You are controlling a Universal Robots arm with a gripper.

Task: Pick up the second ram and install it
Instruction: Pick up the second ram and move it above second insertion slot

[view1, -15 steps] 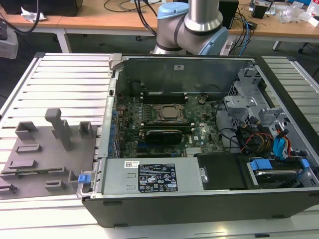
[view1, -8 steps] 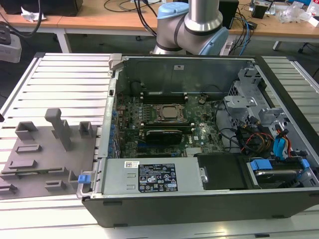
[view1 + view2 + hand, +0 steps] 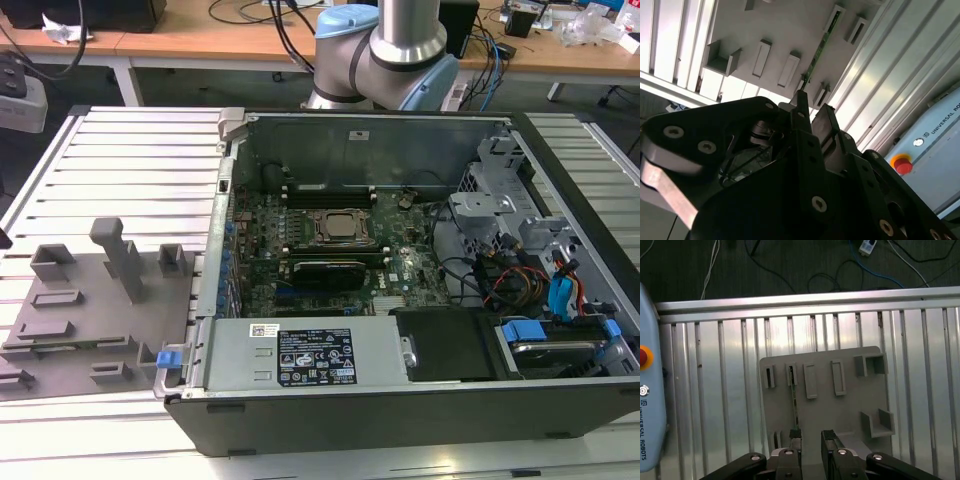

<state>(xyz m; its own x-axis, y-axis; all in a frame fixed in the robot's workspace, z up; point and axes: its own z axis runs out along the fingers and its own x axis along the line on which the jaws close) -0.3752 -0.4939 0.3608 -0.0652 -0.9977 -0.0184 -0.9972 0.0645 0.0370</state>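
Fingers (image 3: 829, 439): mine, two, dark, parted by a narrow gap. Nothing is between them and nothing is held. Both wrist views agree on this.

Second ram (image 3: 793, 400): a thin green stick seen edge-on. It stands in a slot of the grey holder plate (image 3: 840, 410). In the second wrist view the same stick (image 3: 819, 47) runs from a far slot down toward the tip of one of my fingers (image 3: 801, 107). Its near end appears just beside that fingertip. They do not touch. The stick lines up with one finger rather than the gap between the two.

Holder plate, exterior view (image 3: 90, 330): it lies flat on the ribbed aluminium desk (image 3: 130, 170), at the exterior view's left, just beside the open computer case (image 3: 400, 420).

Case contents: motherboard (image 3: 400, 270), with the silver processor (image 3: 338, 226) at its middle. Dark memory slots lie on either side of the processor. I cannot tell whether any slot is filled.

Progress, by my judgement: I am positioned over the stick but still well above it. The grasp is not yet made. The lift, the carry to the case and the seating in a slot are all outstanding, so the task is at an early stage.
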